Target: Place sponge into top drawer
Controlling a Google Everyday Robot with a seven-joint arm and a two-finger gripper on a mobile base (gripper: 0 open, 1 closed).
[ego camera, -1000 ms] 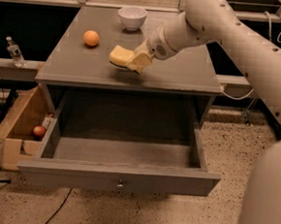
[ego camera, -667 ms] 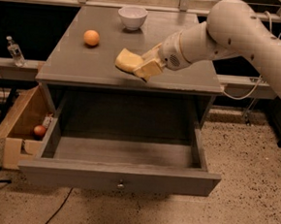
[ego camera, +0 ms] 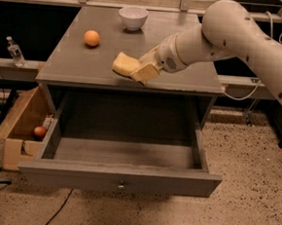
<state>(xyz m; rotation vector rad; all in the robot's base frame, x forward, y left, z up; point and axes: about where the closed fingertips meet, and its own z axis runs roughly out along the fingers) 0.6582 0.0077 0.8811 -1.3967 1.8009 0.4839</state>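
The sponge (ego camera: 123, 64) is a pale yellow slab, tilted with its free end toward the left, and it sits in the camera view over the front part of the grey tabletop (ego camera: 183, 74), close to the table's front edge. Whether it clears the surface or brushes it cannot be told. The gripper (ego camera: 143, 71) is clamped on the sponge's right end, its tan fingers (ego camera: 147, 71) closed against the soft material. It is carried by the pale arm (ego camera: 235, 29), which reaches in from the upper right. Directly below the table's front edge the top drawer (ego camera: 121, 177) stands pulled well out. Its grey floor and side walls are open to view, and the flat front panel faces the camera with a small round metal knob (ego camera: 121, 185) at its centre. The sponge is not inside the drawer — it hangs at tabletop level behind the drawer's opening. Further back on the tabletop an orange fruit (ego camera: 91, 38) lies to the left of the sponge, well apart from it, and a white bowl (ego camera: 133, 17) stands near the far edge. Left of the table, on the speckled floor (ego camera: 245, 157), a cardboard box (ego camera: 18, 124) holds a small round reddish thing (ego camera: 39, 132), and a clear bottle (ego camera: 14, 51) stands on a ledge beyond it.
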